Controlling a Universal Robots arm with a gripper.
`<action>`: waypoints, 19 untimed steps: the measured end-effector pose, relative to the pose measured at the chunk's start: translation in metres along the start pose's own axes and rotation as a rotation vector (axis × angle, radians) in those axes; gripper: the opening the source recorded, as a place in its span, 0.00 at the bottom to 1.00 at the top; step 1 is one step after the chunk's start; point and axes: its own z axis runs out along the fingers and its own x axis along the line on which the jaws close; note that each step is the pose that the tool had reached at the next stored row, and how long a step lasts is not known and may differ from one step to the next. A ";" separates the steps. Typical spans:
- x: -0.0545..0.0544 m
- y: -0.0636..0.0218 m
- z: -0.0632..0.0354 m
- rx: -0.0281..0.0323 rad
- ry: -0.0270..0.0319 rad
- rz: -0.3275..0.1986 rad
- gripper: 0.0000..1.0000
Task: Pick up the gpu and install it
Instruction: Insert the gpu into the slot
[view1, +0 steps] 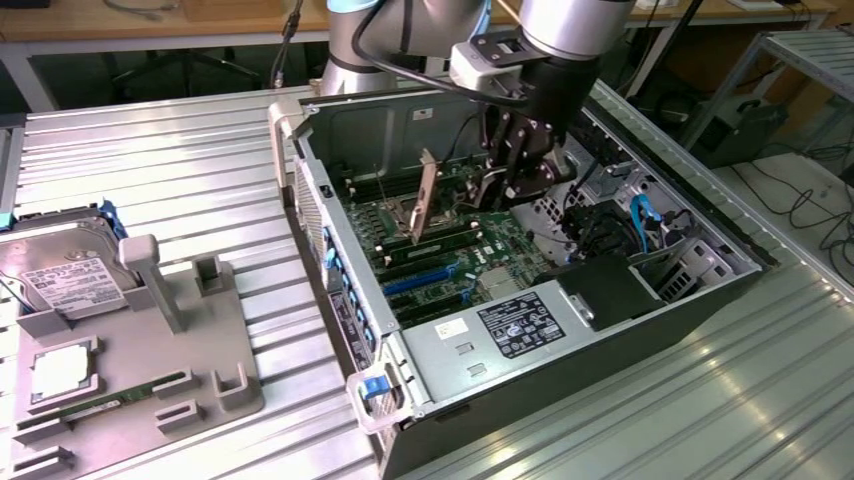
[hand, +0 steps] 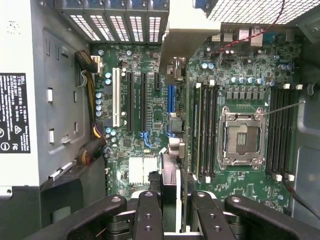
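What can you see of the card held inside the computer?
The gpu is a thin black card seen edge-on, standing upright between the tool's fingers, which press on its two faces. A pale metal bracket caps its far end. It is over the green motherboard, lined up with a blue slot; whether it is seated can't be told.

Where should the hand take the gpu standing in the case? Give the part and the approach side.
Take the gpu by its upper long edge, at the end away from its pale bracket, coming straight down through the case's open side. The card stands on edge over the motherboard with its flat faces upright, so a pinch across them suits.
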 end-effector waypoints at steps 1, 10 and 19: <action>0.000 0.0000 0.0004 -0.0001 0.0000 0.000 0.28; 0.000 0.0003 0.0110 0.0006 0.0004 0.021 0.28; 0.000 0.0006 0.0116 0.0007 0.0000 0.021 0.28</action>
